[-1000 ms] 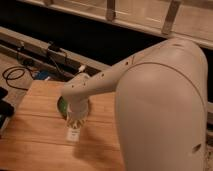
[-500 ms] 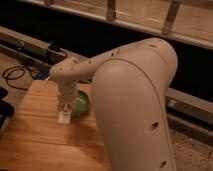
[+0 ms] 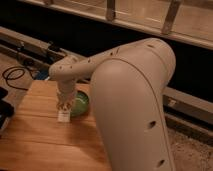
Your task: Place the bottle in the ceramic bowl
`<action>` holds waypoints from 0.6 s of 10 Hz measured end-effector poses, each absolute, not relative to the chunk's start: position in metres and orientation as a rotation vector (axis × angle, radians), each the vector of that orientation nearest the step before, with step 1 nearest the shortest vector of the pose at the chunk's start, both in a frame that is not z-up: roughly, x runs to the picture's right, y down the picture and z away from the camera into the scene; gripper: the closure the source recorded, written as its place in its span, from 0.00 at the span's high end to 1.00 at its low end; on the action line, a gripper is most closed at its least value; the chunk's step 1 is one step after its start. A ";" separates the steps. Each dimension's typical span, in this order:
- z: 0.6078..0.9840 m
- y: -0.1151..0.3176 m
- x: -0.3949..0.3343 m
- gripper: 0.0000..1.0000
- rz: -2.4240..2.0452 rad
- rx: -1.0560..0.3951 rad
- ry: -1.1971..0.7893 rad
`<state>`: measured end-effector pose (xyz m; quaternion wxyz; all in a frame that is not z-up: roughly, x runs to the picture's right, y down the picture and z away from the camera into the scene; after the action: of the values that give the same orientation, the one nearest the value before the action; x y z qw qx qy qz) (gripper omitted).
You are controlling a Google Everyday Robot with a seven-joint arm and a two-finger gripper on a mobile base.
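The green ceramic bowl (image 3: 80, 103) sits on the wooden table (image 3: 35, 142), partly hidden by my arm. My gripper (image 3: 63, 109) points down in front of the bowl's left part. It is shut on the small pale bottle (image 3: 63, 117), which hangs below the fingers, well above the table and outside the bowl. Only the bottle's whitish lower part shows. My big white arm (image 3: 130, 100) fills the right side of the view and hides the bowl's left part.
A black cable (image 3: 14, 75) lies on the floor to the far left. A dark object (image 3: 4, 107) stands at the table's left edge. A metal rail (image 3: 30, 42) runs behind the table.
The gripper swung left with the bottle to in front of the bowl's left part, and the arm's elbow moved left and away from the camera. In the last half second it hardly moved.
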<state>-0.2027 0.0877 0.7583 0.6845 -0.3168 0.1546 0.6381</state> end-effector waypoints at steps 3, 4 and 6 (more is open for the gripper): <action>0.781 0.072 -0.190 0.00 1.470 -0.877 0.170; 0.792 0.064 -0.187 0.00 1.478 -0.945 0.098; 0.806 0.050 -0.193 0.00 1.461 -1.018 0.003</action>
<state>-0.1932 0.0498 0.8058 0.6291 -0.4442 0.0014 0.6379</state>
